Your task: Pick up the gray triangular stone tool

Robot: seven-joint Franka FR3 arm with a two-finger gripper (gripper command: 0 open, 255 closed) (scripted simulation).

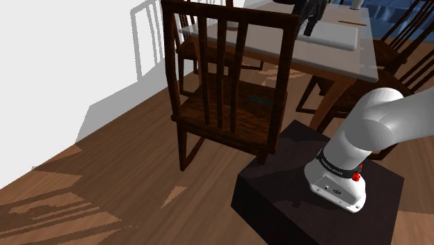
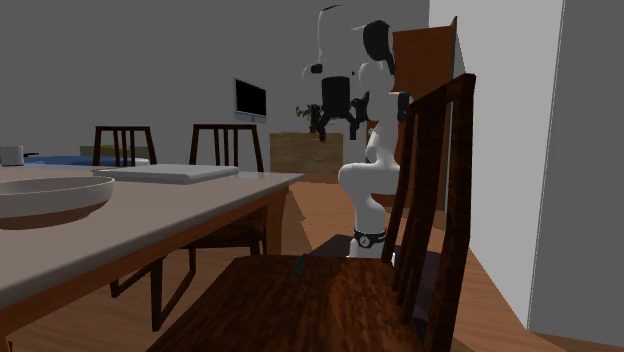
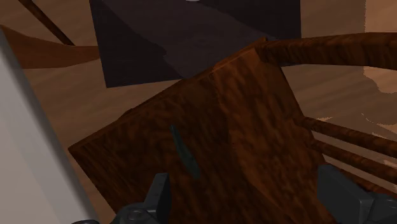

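Spread black pincer [image 3: 248,188] over slim dark-grey tool [image 3: 183,151].

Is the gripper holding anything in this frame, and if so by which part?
Nothing is held. The gripper is open, and the tool lies untouched on the chair seat below it.

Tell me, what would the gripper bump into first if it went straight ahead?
Probably the chair seat, just beside the tool lying on it. The open gripper points down at the seat with nothing in between, though how far off it is is hard to tell.
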